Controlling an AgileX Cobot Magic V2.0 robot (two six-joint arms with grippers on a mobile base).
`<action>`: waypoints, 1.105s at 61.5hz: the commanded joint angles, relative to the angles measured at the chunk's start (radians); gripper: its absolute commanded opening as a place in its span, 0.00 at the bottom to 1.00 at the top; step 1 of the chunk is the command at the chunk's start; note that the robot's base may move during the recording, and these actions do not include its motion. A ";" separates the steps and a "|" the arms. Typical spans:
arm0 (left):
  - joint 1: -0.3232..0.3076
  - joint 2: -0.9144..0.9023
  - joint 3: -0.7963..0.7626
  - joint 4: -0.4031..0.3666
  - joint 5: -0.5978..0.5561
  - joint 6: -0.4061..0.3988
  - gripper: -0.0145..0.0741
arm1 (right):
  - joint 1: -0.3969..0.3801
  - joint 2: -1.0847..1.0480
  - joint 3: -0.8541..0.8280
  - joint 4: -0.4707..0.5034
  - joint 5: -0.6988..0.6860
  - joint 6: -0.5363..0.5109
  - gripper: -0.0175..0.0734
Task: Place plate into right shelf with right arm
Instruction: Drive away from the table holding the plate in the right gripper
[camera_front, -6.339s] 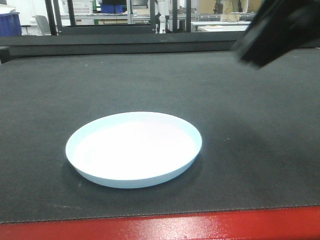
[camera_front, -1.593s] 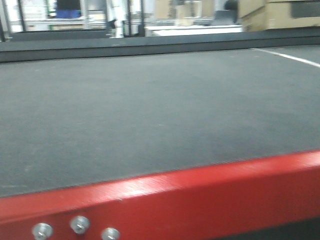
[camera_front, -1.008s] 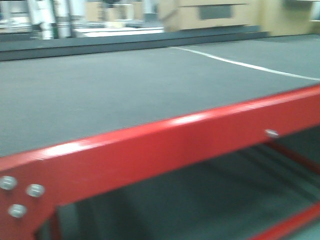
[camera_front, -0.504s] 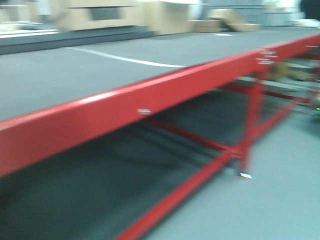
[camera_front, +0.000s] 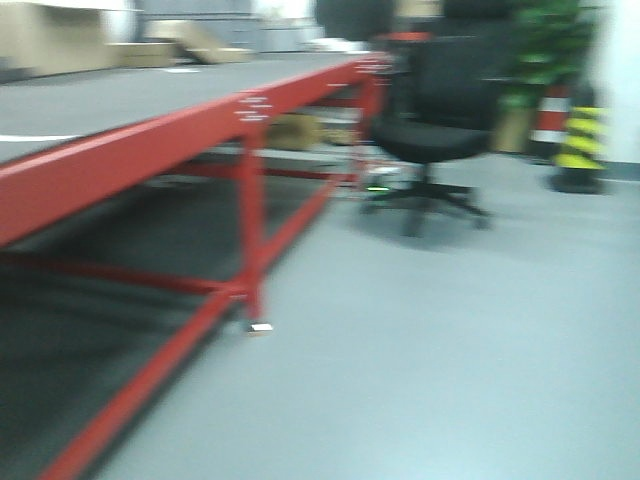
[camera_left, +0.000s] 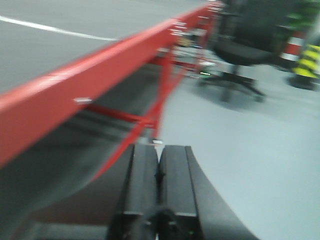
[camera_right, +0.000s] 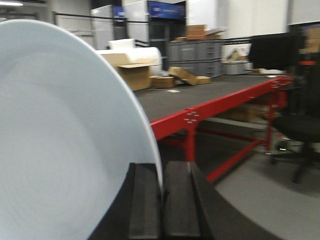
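Observation:
The pale blue-white plate (camera_right: 65, 135) fills the left of the right wrist view, held on edge. My right gripper (camera_right: 161, 172) is shut on its rim, one finger on each side. My left gripper (camera_left: 158, 152) is shut and empty, held above the grey floor beside the red workbench. The stainless-steel right shelf is out of view. The front view shows neither gripper nor the plate.
The red-framed workbench (camera_front: 150, 140) with a dark mat top runs along the left; it also shows in the left wrist view (camera_left: 100, 70) and the right wrist view (camera_right: 210, 107). A black office chair (camera_front: 430, 135) and a yellow-black striped post (camera_front: 580, 140) stand ahead. Cardboard boxes (camera_right: 132, 72) lie on the bench.
The view has swung to the right: the bench top with the plate left the front view, then the bench's red edge and legs, the floor and a chair came in.

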 joint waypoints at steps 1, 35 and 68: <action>-0.007 -0.004 0.010 -0.002 -0.084 -0.006 0.11 | -0.002 0.012 -0.026 0.007 -0.091 -0.005 0.27; -0.007 -0.004 0.010 -0.002 -0.084 -0.006 0.11 | -0.002 0.014 -0.026 0.007 -0.091 -0.005 0.27; -0.007 -0.004 0.010 -0.002 -0.084 -0.006 0.11 | -0.002 0.014 -0.026 0.007 -0.091 -0.005 0.27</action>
